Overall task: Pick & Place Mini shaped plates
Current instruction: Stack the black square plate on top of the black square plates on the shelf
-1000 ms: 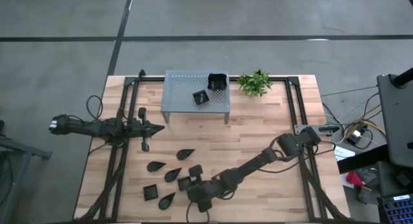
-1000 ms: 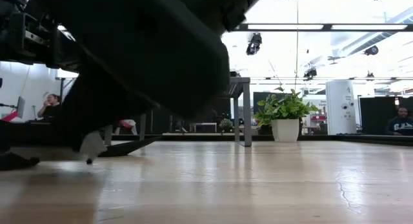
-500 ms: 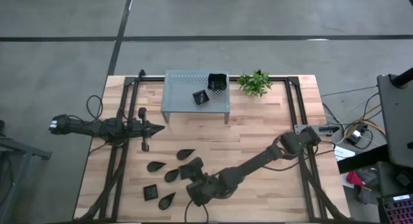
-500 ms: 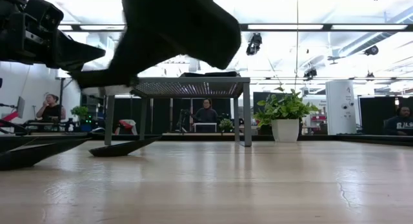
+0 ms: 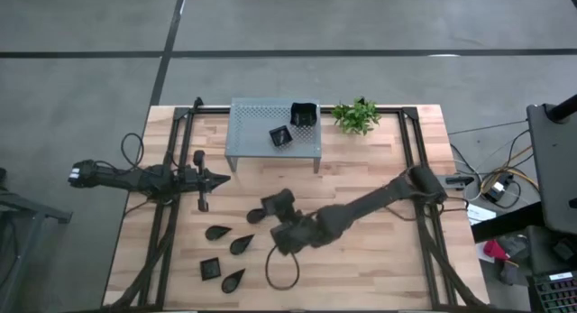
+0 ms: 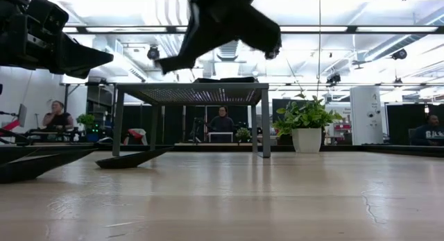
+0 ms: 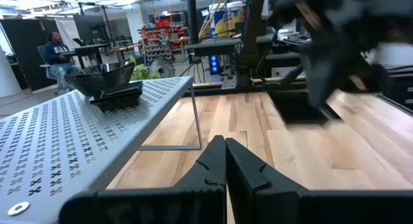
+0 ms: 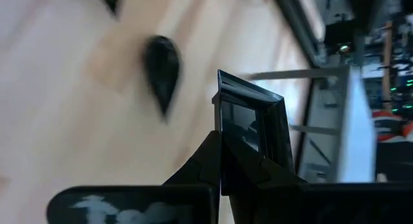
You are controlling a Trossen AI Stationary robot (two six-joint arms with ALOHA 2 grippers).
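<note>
My right gripper hangs above the middle of the table, shut on a small black square plate; the right wrist view shows that plate jutting past the fingertips. Black leaf-shaped plates and a tiny square plate lie flat on the wood toward the near left. One more square plate and a black bowl sit on the grey perforated shelf. My left gripper waits shut at the table's left, pointing level. My right gripper pinches the square plate by its rim between the two fingers. The fingers slant down from the table's right side. The plate sticks out beyond the fingertips, tilted on edge and lifted clear of the table.
The shelf stands on thin legs at the far middle, with a small potted plant to its right. A black metal frame runs along the table's sides. Bare wood lies at the near right. People sit in the room beyond.
My right gripper has risen from the near part of the table and gone toward the far edge and the shelf, rolling its wrist, still shut. The square plate has come up off the wood with it and now hangs clear and tilted.
</note>
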